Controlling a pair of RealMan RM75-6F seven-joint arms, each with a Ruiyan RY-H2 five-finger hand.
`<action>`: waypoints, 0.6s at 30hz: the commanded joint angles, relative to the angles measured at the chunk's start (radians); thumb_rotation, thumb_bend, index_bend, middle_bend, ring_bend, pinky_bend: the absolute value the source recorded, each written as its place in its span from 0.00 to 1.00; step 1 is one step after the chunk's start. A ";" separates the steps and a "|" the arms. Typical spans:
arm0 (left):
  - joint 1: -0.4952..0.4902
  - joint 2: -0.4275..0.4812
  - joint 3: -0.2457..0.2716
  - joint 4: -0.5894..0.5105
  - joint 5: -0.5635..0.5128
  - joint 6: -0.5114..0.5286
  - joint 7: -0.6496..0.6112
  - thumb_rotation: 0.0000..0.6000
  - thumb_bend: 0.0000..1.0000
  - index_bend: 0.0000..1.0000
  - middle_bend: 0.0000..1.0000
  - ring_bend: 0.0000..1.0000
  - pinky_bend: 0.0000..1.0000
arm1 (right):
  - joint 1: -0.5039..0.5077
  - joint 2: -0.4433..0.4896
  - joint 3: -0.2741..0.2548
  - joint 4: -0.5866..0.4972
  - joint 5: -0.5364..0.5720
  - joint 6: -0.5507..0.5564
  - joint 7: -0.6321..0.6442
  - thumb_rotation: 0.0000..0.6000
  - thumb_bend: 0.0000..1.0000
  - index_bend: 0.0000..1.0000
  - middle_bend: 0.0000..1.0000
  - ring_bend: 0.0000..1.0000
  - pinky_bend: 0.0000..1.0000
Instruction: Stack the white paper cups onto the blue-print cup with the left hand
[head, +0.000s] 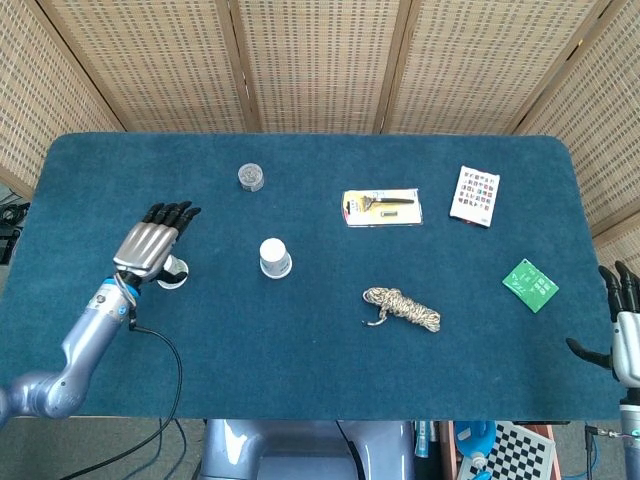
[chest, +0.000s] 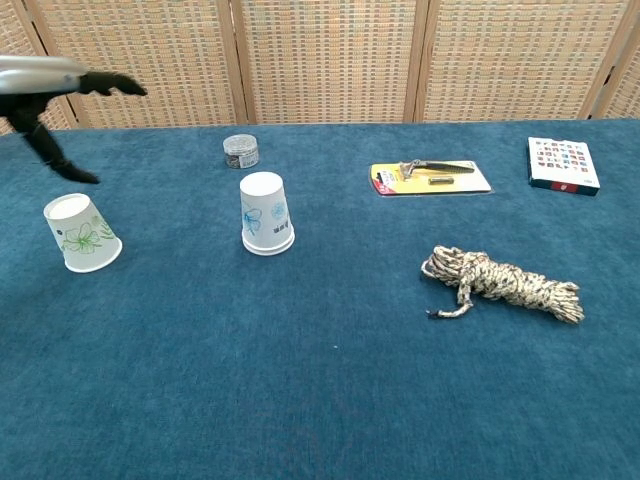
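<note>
Upside-down blue-print cups (chest: 266, 213) stand stacked near the table's middle left, seen from above as a white disc, the stack (head: 273, 257). A second white cup with a green flower print (chest: 80, 232) stands upside down and slightly tilted at the far left. My left hand (head: 152, 243) hovers open just above that green-print cup (head: 175, 272), fingers spread and holding nothing; in the chest view the left hand (chest: 62, 100) shows at the top left. My right hand (head: 621, 322) is open at the table's near right edge.
A small round tin (head: 251, 177) sits behind the stack. A carded tool pack (head: 381, 207), a patterned box (head: 475, 195), a green packet (head: 530, 284) and a coil of rope (head: 402, 308) lie to the right.
</note>
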 joint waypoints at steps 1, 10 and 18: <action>0.103 -0.011 0.057 0.130 0.124 -0.007 -0.183 1.00 0.22 0.00 0.00 0.00 0.00 | 0.002 -0.004 -0.001 -0.001 -0.001 -0.001 -0.007 1.00 0.00 0.00 0.00 0.00 0.00; 0.123 -0.111 0.052 0.357 0.229 -0.103 -0.380 1.00 0.22 0.00 0.00 0.00 0.03 | 0.005 -0.012 -0.002 0.000 0.004 -0.002 -0.024 1.00 0.00 0.00 0.00 0.00 0.00; 0.106 -0.208 0.044 0.512 0.282 -0.187 -0.456 1.00 0.22 0.01 0.05 0.04 0.12 | 0.007 -0.010 0.003 0.008 0.017 -0.008 -0.015 1.00 0.00 0.00 0.00 0.00 0.00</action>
